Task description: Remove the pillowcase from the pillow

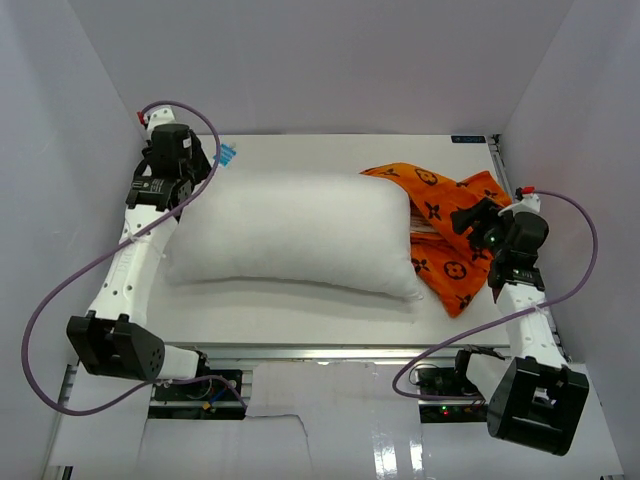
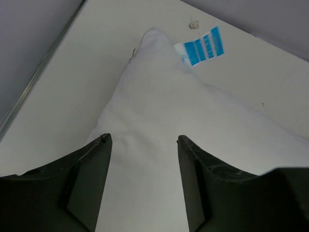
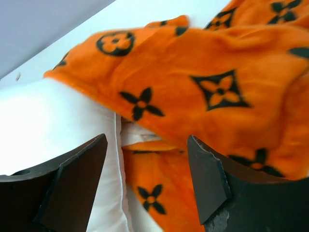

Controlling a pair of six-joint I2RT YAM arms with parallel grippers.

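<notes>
The plain white pillow (image 1: 290,230) lies bare across the middle of the table. The orange pillowcase (image 1: 450,225) with black motifs is crumpled at the pillow's right end, one edge draped onto that end. My left gripper (image 1: 195,172) hovers open over the pillow's far left corner, nothing between its fingers. In the left wrist view the left gripper (image 2: 144,140) frames the pillow (image 2: 159,121). My right gripper (image 1: 472,218) stands open above the pillowcase. In the right wrist view the right gripper (image 3: 147,140) has the pillowcase (image 3: 193,87) and the pillow's seam (image 3: 53,116) beneath it, gripping neither.
The white table (image 1: 300,310) is closed in by white walls on the left, back and right. A blue striped label (image 1: 228,153) is stuck to the table just beyond the pillow's far left corner; the blue striped label (image 2: 203,46) also shows in the left wrist view.
</notes>
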